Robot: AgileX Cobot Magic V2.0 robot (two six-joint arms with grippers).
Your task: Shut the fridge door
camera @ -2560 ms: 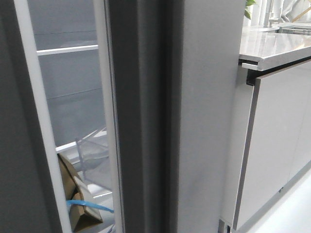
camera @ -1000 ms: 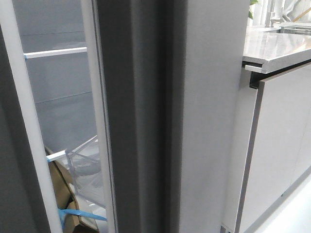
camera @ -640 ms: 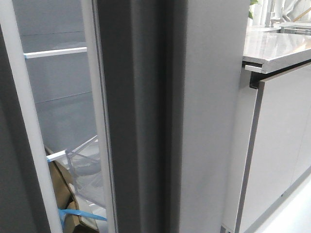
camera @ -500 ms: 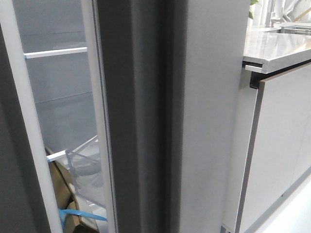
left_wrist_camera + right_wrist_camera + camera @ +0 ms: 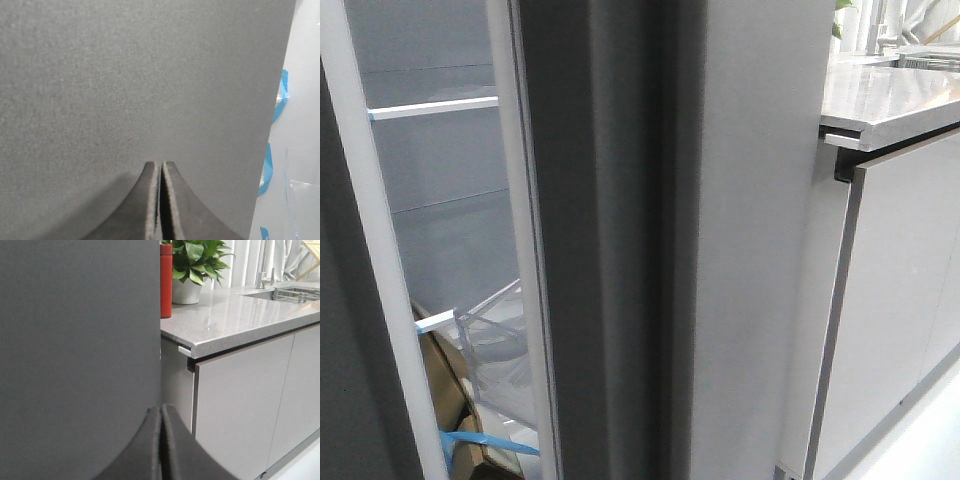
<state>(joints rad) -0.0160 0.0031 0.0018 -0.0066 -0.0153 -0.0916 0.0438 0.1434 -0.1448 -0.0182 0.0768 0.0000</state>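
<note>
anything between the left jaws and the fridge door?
Nothing shows in the left wrist view: the shut left gripper points straight at the bare grey fridge door. Whether the tips touch it, I can't tell.

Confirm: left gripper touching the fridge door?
Cannot tell. In the left wrist view the shut left gripper points at the fridge door, which fills the frame, with a shadow at the tips, but neither contact nor gap shows plainly.
</note>
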